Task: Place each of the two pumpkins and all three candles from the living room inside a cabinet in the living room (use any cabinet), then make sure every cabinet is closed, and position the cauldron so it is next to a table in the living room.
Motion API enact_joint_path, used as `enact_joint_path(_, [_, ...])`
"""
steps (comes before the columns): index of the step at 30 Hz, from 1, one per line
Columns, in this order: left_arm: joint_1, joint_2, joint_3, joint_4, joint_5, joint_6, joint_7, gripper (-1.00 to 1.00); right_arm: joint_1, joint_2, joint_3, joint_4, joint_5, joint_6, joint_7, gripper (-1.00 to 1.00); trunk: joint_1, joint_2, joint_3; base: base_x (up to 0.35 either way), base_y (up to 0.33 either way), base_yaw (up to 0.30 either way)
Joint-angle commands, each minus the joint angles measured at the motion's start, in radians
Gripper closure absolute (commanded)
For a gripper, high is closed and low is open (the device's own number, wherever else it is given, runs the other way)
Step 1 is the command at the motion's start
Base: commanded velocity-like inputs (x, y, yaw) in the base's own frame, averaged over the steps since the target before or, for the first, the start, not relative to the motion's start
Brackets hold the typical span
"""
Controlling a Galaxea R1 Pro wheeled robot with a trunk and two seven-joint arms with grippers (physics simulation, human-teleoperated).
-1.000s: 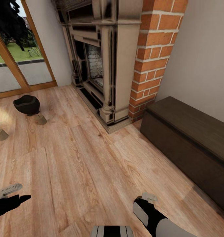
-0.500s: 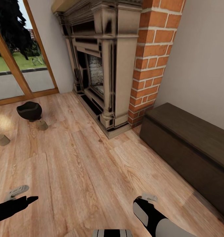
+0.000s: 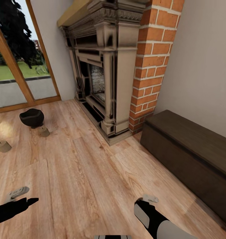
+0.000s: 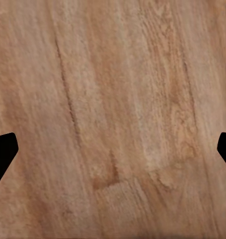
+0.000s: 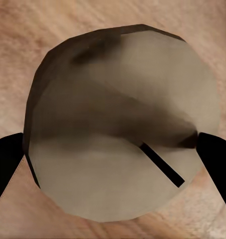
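Observation:
My right gripper (image 5: 113,159) is shut on an off-white candle (image 5: 117,124); its flat top and dark wick sit between the black fingertips (image 5: 5,164). In the head view this gripper (image 3: 148,200) hangs low over the floor near the cabinet (image 3: 192,149), a long dark brown unit along the right wall with its front shut. At far left the black cauldron (image 3: 32,118) stands on the floor. One candle (image 3: 44,131) is just in front of it and another candle (image 3: 4,146) lies further left. My left gripper (image 3: 18,198) is open over bare floorboards (image 4: 113,99).
A tall stone fireplace (image 3: 106,76) with a brick column (image 3: 149,63) stands between the cauldron and the cabinet. Glass doors with wooden frames (image 3: 16,73) fill the left wall. Wooden floor (image 3: 86,172) stretches between my arms and the fireplace.
The whole picture has shifted downward, so the camera has moved; more of the fireplace top shows. Both arms hold the same pose, the candle still gripped.

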Motion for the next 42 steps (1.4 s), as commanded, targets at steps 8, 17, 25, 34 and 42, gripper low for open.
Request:
enact_joint_path(8, [0.0,0.0,0.0,0.0,0.0,0.0,0.0,-1.0,0.0,0.001,0.0,-0.001,-0.001,0.0,0.0,1.0,-0.004,0.002,0.03,0.0,0.0,0.033])
enact_joint_path(17, [0.0,0.001,0.0,0.0,0.0,-0.001,0.0,-1.0,0.0,0.004,0.0,-0.001,-0.001,0.004,-0.001,1.0,-0.035,0.059,0.052,0.0,0.0,0.22])
enact_joint_path(25, [0.0,0.001,0.0,0.0,0.0,-0.001,0.0,-1.0,0.001,0.006,0.017,-0.001,-0.001,0.005,-0.001,1.0,-0.066,0.115,0.07,0.0,0.0,0.244])
enact_joint_path(34, [0.0,0.001,0.0,0.0,0.0,-0.002,0.0,-1.0,0.0,0.007,0.026,-0.001,-0.001,0.005,-0.001,1.0,-0.1,0.178,0.089,0.0,0.0,0.244])
enact_joint_path(42, [0.0,0.001,0.0,0.0,-0.001,-0.004,0.001,-1.0,0.0,0.009,0.026,0.0,-0.001,0.006,-0.001,1.0,-0.131,0.234,0.107,0.0,0.0,0.244])
